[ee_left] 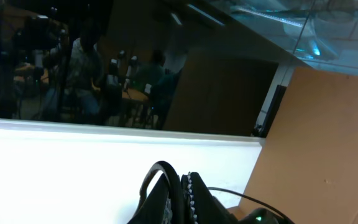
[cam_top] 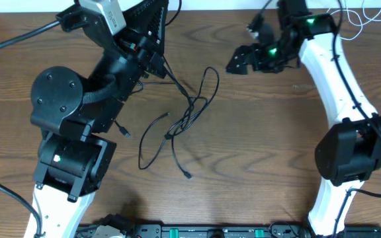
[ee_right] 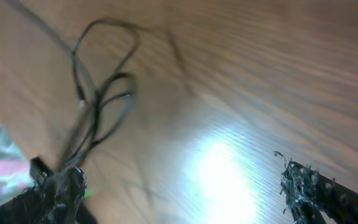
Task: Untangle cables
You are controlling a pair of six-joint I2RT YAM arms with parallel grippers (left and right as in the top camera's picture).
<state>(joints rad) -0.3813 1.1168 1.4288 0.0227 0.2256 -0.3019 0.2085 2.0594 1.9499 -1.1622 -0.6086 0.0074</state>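
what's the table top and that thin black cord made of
Brown wood-grain tabletop: wood or wood-look laminate; streaky grain, and bright glare in the right wrist view suggests a semi-gloss finish. Thin black cord: probably plastic- or rubber-sheathed wire, matte; it lies in limp loops.

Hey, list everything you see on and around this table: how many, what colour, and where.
black cable: one tangled bunch, black, table centre; strand count unclear
white cable: one, white, far right corner
table: one, brown wood, under everything
bar: one, black with green marks, along the near edge
left arm: one, black and white, left side
right arm: one, white and black, right side
left claw: one, black, fingers together, raised at the far left
right claw: one, black, open, above the table right of the tangle
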